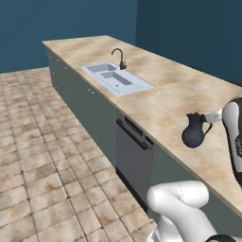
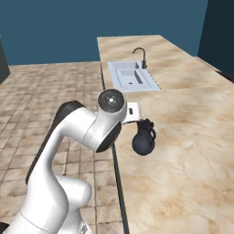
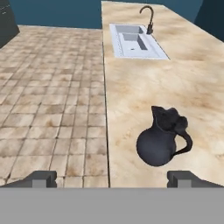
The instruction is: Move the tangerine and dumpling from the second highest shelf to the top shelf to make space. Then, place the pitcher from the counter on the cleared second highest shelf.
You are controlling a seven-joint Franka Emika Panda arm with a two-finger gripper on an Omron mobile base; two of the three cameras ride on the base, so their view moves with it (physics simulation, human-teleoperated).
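Fingers stand spread wide, grasping nothing, just short of the dark pitcher upright on the surface. We advise centring on its belly before clenching.

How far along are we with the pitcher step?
In hand: the open two-finger gripper faces the dark round-bellied pitcher, which stands upright and ungrasped on the beige stone-look counter, near its front edge. Left: closing on it, lifting it and carrying it to the fridge shelf. These views cannot confirm whether the tangerine and dumpling were moved.
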